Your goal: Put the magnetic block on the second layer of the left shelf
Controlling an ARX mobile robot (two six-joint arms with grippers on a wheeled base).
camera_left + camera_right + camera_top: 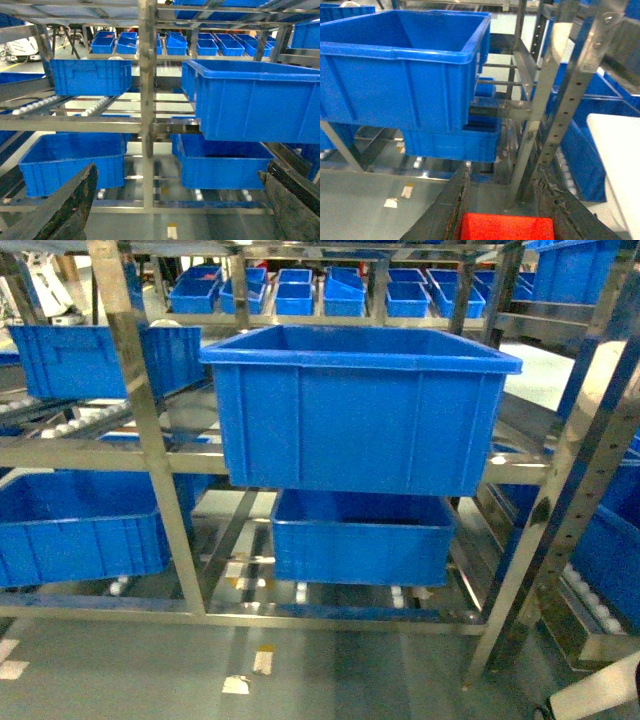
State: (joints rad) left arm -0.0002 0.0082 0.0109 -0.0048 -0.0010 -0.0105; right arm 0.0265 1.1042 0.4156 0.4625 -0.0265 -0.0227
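Observation:
The magnetic block (506,228) is a small red cube at the bottom of the right wrist view, and my right gripper (502,170) is shut on it, its dark fingers (445,210) pressed to both sides. Ahead and to its left, a large deep blue crate (400,75) stands on the steel rack's second layer (500,109). In the head view that crate (360,410) fills the middle, resting on the second layer (190,455); neither gripper shows there. My left gripper (179,170) is open with nothing between its fingers, facing a rack upright (147,100).
A second blue crate (360,540) sits on the bottom tier under the large one. More crates (95,360) (80,525) fill the bay to the left. Rows of small blue bins (300,290) stand far back. A perforated upright (560,490) rises at right, beside a white surface (620,160).

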